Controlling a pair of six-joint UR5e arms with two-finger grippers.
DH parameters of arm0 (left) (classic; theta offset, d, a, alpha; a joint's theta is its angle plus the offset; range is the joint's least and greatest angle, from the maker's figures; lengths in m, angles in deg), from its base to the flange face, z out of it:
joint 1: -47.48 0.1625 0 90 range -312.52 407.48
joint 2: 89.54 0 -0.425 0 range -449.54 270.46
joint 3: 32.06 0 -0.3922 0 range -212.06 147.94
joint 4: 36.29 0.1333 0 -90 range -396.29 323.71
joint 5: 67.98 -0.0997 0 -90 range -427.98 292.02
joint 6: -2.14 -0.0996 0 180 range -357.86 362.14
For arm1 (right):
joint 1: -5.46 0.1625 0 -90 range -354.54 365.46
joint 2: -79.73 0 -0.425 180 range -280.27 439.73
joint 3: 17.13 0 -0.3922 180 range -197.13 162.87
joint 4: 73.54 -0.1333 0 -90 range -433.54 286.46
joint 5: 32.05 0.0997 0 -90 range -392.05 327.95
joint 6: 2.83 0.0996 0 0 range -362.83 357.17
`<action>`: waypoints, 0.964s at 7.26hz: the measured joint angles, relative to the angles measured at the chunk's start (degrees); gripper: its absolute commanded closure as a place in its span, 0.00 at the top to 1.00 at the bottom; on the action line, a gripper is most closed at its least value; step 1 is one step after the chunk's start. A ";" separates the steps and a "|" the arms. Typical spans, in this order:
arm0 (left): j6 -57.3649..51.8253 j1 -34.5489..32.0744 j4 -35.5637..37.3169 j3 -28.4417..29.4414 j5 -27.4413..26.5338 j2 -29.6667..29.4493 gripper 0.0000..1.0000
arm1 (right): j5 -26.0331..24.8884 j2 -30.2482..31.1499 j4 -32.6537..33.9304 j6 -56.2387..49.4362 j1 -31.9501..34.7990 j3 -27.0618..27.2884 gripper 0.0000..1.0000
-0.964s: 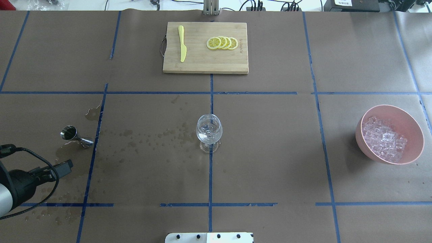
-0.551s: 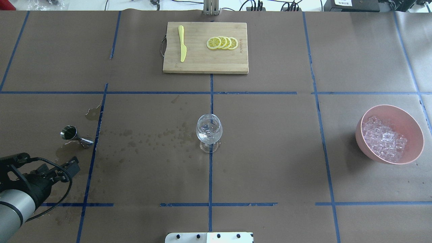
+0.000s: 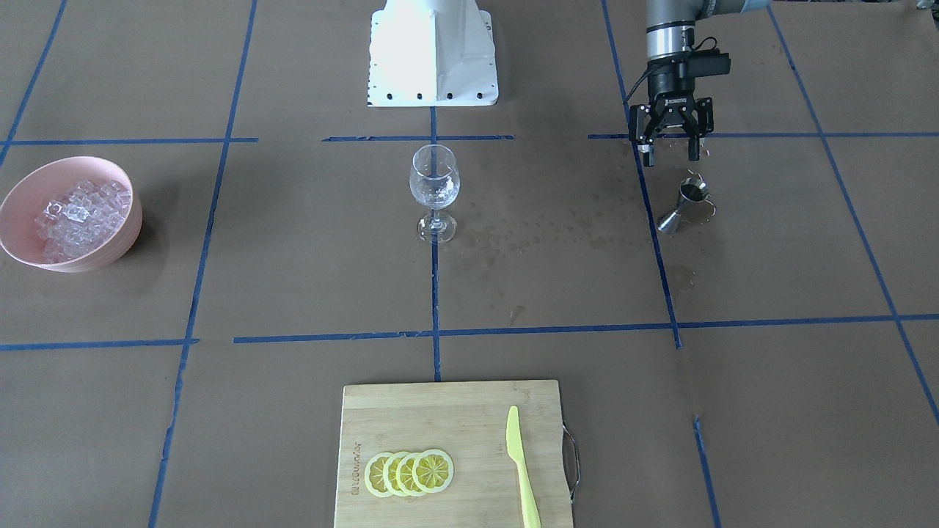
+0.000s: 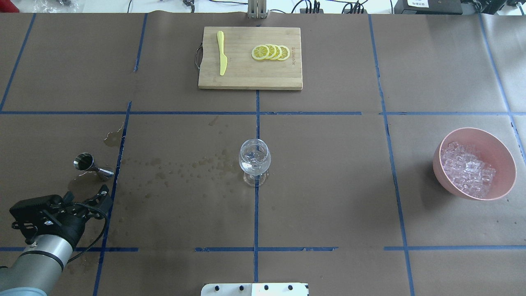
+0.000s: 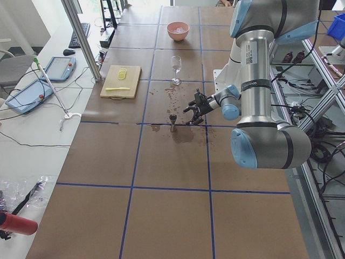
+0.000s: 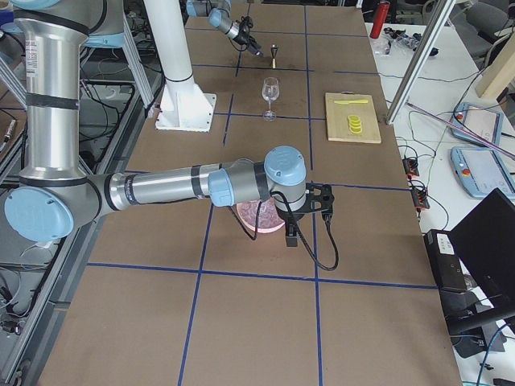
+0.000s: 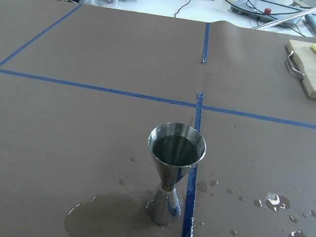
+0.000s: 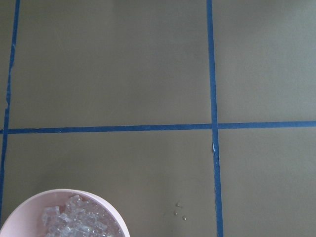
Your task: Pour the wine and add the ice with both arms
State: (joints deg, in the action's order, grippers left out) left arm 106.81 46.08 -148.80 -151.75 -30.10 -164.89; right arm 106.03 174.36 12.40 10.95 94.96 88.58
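The left gripper [image 3: 669, 155], in the upper right of the front-facing view, is held with its fingers apart and nothing between them. It hangs just above and beside the jigger [image 3: 681, 207], not touching it. The jigger stands upright on a wet patch. In the left wrist view its cup appears filled nearly to the rim with what is judged to be the wine [image 7: 177, 149].

The step in hand is judged to be the grasp of the jigger for pouring. The fingers should be brought down on either side of the narrow waist and closed gently, since wet metal is likely to slip. The cup should be lifted straight up and carried level to the wine glass [image 3: 434, 183] at the centre. It should then be tilted slowly over the rim, so that less is spilled than the stains [image 3: 557, 231] between the two suggest.

The right gripper [image 6: 290, 232] is seen only in the right side view, above the pink bowl [image 3: 95, 258] at the left edge of the front-facing view. It is spread. The ice [image 3: 77, 213] lies heaped in that bowl, well apart from the glass.

Counted on the desk [image 3: 770, 411]:
- one jigger
- one wine glass
- one bowl
- one cutting board [image 3: 455, 418]
- one yellow knife [image 3: 522, 469]
- four overlapping lemon slices [image 3: 408, 473]

The ice cubes are too many and too clear to be counted.
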 measured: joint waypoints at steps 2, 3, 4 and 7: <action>0.01 -0.34 0.01 2.40 -2.10 -0.90 0.95 | -1.12 0.88 0.17 6.75 -2.58 4.42 1.00; 0.01 -0.49 0.01 3.95 -2.52 -1.25 0.95 | -1.58 1.71 0.46 10.42 -4.44 7.37 1.00; -0.01 -0.63 0.01 5.71 -2.97 -2.00 0.94 | -1.98 2.39 0.71 13.49 -6.35 9.80 1.00; -0.57 -2.44 0.01 9.45 -4.48 -4.83 0.93 | -4.32 4.53 0.88 17.91 -11.04 13.99 1.00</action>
State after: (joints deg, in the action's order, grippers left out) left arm 106.24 43.64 -148.79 -142.30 -34.58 -169.72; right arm 101.71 178.88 13.29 28.86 83.92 102.57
